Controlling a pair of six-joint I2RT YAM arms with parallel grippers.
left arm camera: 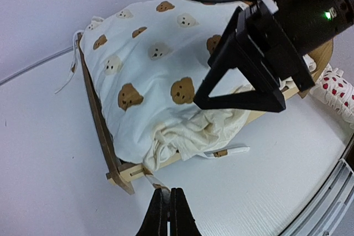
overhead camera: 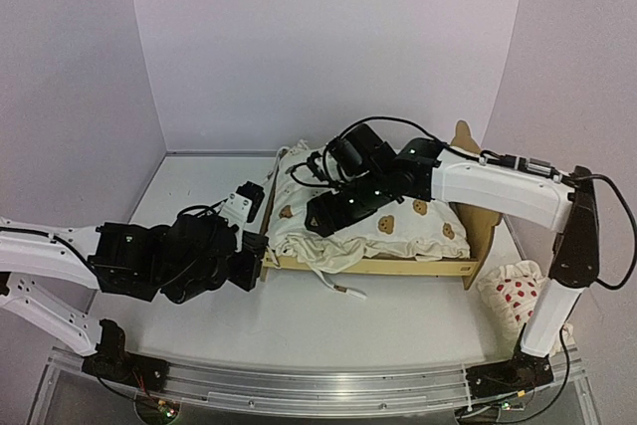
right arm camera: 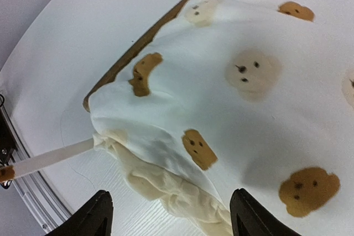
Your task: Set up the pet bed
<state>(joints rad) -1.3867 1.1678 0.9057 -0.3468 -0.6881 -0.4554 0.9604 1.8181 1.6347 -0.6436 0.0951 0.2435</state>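
**Hovering wide above the bear cushion**

The right gripper [right arm camera: 172,216] is hanging over the bear-print cushion [right arm camera: 249,81]. Its fingers [right arm camera: 99,214] are standing well apart with only cloth beneath them, gripping nothing. The pet bed [overhead camera: 398,267] is sitting mid-table with its eared headboard [overhead camera: 483,231] pointing right in the top view. The cushion is lying in it, and its ruffled edge is spilling over the long side rail at the front. A tie strap [overhead camera: 338,289] is trailing onto the white table [overhead camera: 299,330] in front of the frame. The left gripper [left arm camera: 169,205] is hovering just off the bed's near foot corner, tips pressed together. Whether it is touching the strap end there, I cannot tell. The red-dotted pillow [overhead camera: 513,291] is lying on the table beyond the headboard, beside the right arm's base.
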